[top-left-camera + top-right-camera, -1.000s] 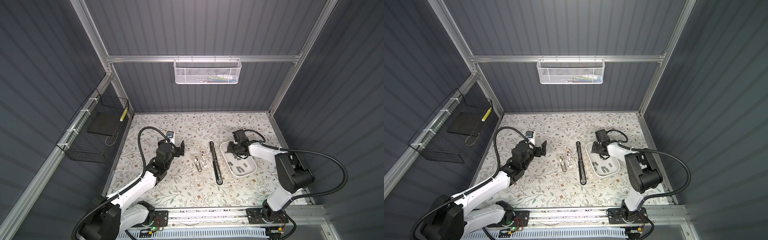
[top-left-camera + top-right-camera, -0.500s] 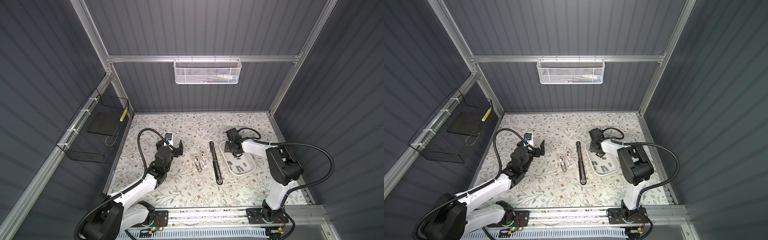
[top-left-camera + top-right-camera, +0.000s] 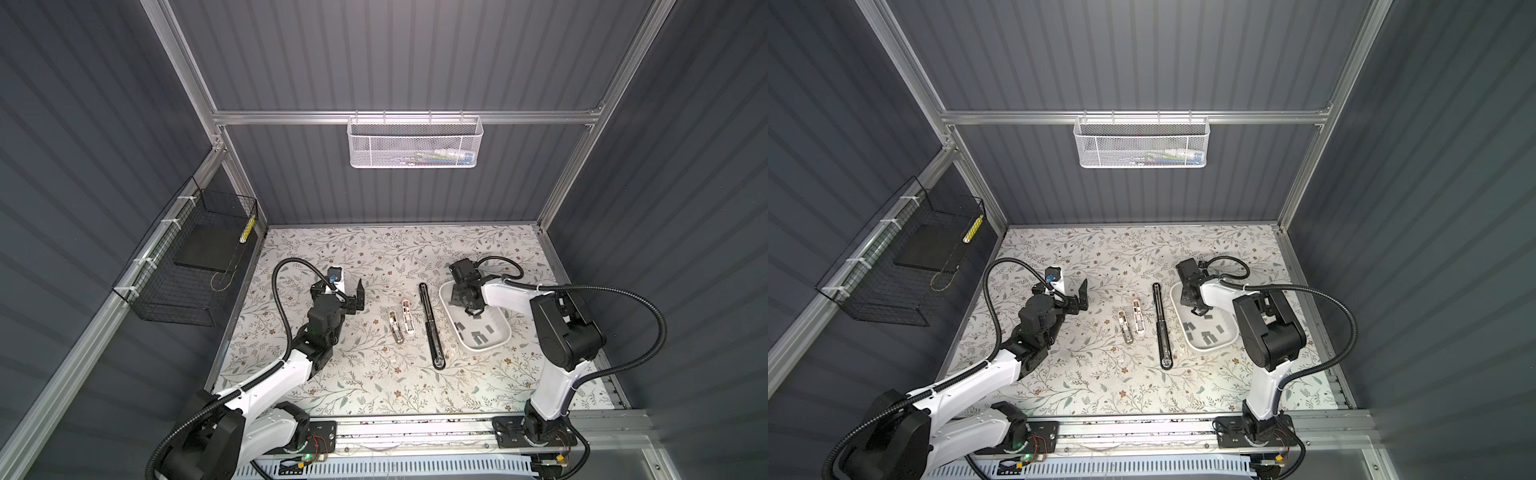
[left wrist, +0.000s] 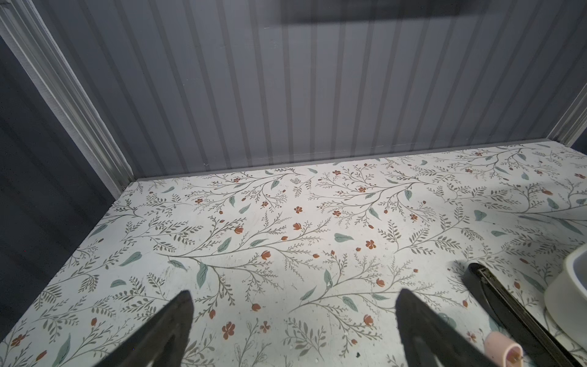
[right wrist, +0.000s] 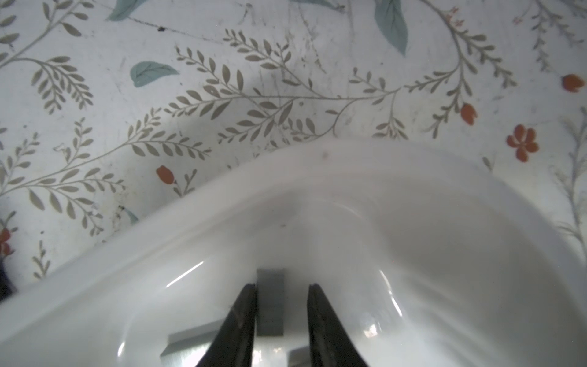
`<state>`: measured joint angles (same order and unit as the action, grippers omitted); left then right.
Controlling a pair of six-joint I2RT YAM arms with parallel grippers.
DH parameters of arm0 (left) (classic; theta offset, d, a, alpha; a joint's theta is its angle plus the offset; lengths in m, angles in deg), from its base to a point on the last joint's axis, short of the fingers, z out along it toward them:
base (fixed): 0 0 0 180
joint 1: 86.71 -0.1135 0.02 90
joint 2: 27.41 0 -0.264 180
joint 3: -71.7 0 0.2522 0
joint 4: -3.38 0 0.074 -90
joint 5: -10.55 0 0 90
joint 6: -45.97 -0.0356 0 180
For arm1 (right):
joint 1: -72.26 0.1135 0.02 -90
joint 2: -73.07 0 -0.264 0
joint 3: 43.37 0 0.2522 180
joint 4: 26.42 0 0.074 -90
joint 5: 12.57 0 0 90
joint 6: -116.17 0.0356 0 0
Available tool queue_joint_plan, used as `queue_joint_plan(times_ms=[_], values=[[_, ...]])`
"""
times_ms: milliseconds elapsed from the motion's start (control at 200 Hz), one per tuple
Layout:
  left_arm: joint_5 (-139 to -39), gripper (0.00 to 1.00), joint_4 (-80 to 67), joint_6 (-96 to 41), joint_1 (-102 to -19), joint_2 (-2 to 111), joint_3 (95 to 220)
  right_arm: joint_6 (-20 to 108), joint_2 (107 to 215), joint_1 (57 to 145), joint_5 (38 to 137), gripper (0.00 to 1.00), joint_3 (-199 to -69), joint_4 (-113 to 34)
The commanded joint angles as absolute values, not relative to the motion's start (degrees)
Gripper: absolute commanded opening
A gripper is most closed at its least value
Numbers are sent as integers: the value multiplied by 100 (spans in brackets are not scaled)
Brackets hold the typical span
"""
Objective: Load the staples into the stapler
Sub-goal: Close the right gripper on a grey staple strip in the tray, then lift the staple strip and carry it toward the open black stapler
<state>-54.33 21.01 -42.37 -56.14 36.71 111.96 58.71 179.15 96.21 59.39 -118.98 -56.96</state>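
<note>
the left gripper (image 4: 295, 297) is being held wide apart above the left half of the floral surface (image 3: 374, 257), with nothing lying between its fingers (image 4: 178, 317). it is being shown well apart from the task's things.

the right gripper (image 5: 282, 287) is being shown inside the far end of the white tray (image 3: 484, 350), which is sitting in the right half of the surface, nearer the right edge than the left. its jaws are being held narrow, with one grey strip (image 5: 270, 305) lying between them. the strip is touching one finger (image 5: 244, 311), while a slim gap is being left to the other, so the strip is not yet being clamped.

the staples (image 3: 478, 338) are being carried on the tray's floor, scattered loose at differing angles. in the right wrist view, further strips are being glimpsed just beside the fingers.

the black stapler (image 3: 430, 328) is being shown opened out flat into one long bar near the middle of the surface. it is lying just beside the tray's wall on the side toward the left edge, and running from the far edge toward the near edge.

two small pieces are lying side by side on the stapler's other side, toward the left edge: a white and pink piece (image 3: 408, 318) and a silvery piece (image 3: 396, 327). what these two are cannot be told.
</note>
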Motion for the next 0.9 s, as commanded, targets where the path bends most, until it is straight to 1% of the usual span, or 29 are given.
queue_joint_plan(times_ms=[0,175,280,400,660,890], values=[[-5359,99,2312,-4310,-5621,3656,11191,5843,18045,9644,5822,31,-12041,-5824],[-5396,99,2321,-4306,-5621,3667,11209,5818,18192,9626,5966,30,-12102,-5763],[-5410,99,2332,-4306,-5625,3662,11209,5799,18282,9598,6168,26,-12112,-5676],[-5405,99,2319,-4314,-5626,3625,11193,5833,18309,9596,6146,22,-12087,-5654],[-5405,99,2323,-4297,-5621,3594,11177,5840,18227,9599,6073,20,-12006,-5682],[-5462,99,2269,-4262,-5621,3614,11200,5789,18193,9588,6046,15,-11999,-5682]])
